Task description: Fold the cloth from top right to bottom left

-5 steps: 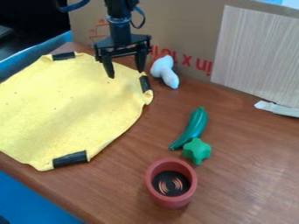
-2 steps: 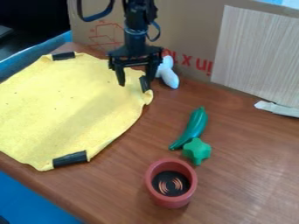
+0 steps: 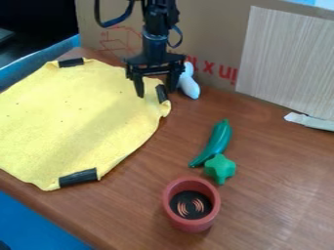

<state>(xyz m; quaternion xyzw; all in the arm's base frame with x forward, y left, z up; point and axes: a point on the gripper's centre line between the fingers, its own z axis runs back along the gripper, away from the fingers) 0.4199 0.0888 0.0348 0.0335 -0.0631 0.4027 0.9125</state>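
End effector (image 3: 156,93): fingers apart | near cloth (image 3: 72,117) corner | red lettering (image 3: 229,73) on cardboard (image 3: 212,29)

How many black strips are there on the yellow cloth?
3. One strip is at the top of the cloth, another at its right corner, and a third at the bottom. More may hide past the picture's left edge.

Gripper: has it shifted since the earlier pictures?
Yes. Against the fixed white toy, the gripper has moved right in the camera view, its jaws now open around the cloth's upper-right black patch.
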